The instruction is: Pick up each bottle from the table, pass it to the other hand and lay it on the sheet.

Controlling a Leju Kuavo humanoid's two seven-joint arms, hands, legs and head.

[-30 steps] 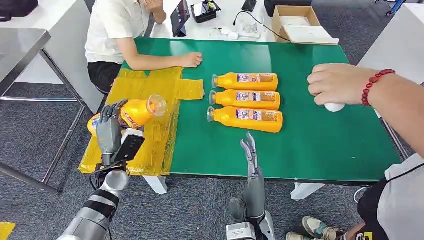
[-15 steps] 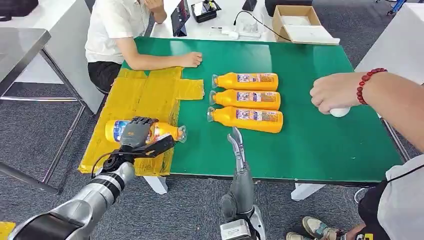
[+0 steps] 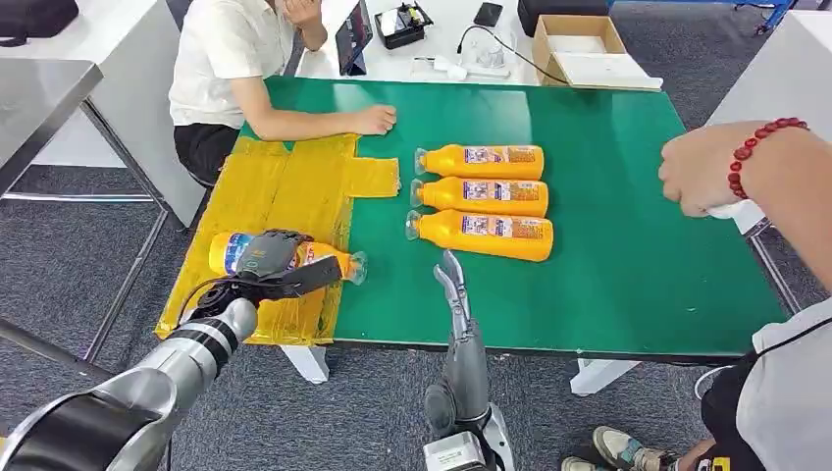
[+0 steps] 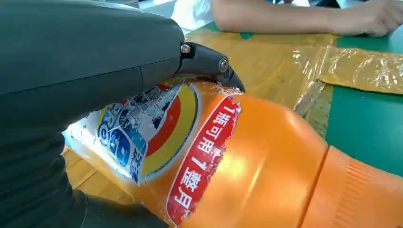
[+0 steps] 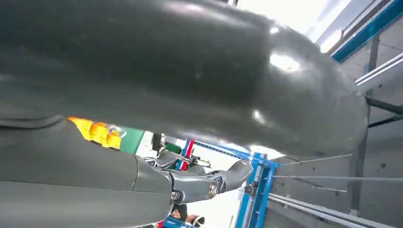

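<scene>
An orange bottle (image 3: 329, 260) lies on its side at the near end of the yellow sheet (image 3: 285, 182), cap toward the green table (image 3: 628, 275). My left hand (image 3: 268, 257) grips it around the label; up close a finger (image 4: 209, 64) lies over the bottle (image 4: 256, 161). Three more orange bottles (image 3: 483, 161) (image 3: 483, 196) (image 3: 486, 236) lie side by side mid-table, caps toward the sheet. My right hand (image 3: 452, 290) holds nothing and hovers over the table's front edge, just short of the nearest bottle, with its fingers (image 5: 209, 183) stretched out straight.
A seated person rests a hand (image 3: 374, 119) on the table's far left edge by the sheet. Another person's arm with a red bead bracelet (image 3: 751, 152) reaches in at the right over something white (image 3: 734, 208). A cardboard box (image 3: 579, 44) stands behind the table.
My left hand has brought the bottle down from a raised tilt to lie flat on the sheet. The right hand drifted left. The braceleted arm pulled back to the right.
</scene>
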